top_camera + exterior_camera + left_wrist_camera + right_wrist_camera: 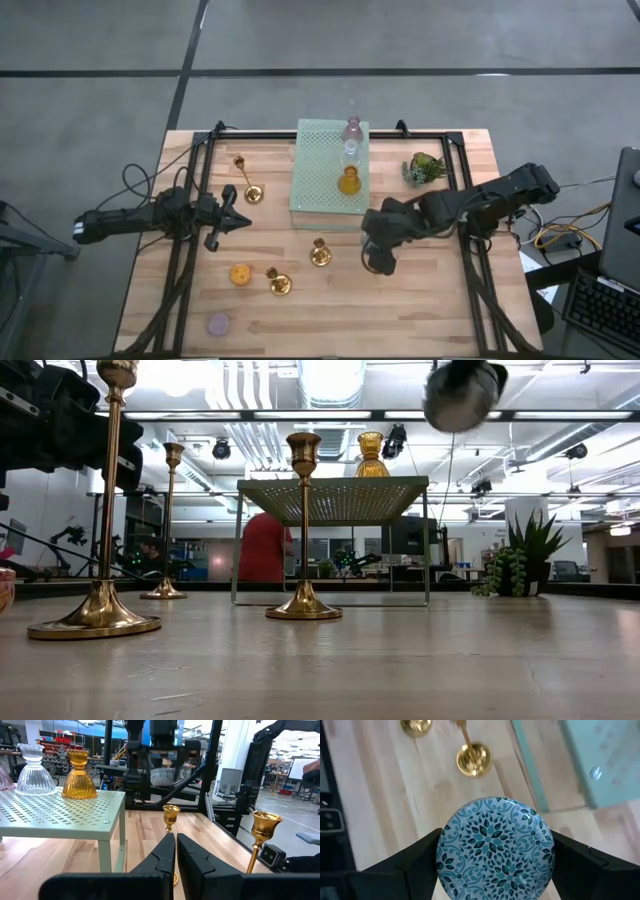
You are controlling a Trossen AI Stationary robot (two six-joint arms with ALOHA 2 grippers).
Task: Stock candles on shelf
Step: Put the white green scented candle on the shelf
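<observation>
**Right wrist view: patterned blue candle held above the table**

Right wrist view shows us the right gripper (pixel 495 862) pinching a round blue candle (pixel 495 847) between its fingers, its top covered in a teal leaf pattern; we can read no brand or lettering on it. In the high view we find that gripper (pixel 380 255) off the shelf's (pixel 325 170) near right corner. On the shelf top stand three glass candles in a row: pink (pixel 352 128), clear (pixel 351 150) and amber (pixel 348 181). An orange candle (pixel 240 273) and a lilac candle (pixel 218 323) sit on the table (pixel 420 310) among brass candlesticks (pixel 320 254). The left gripper (pixel 232 220), fingers pressed together, waits left of the shelf.
</observation>
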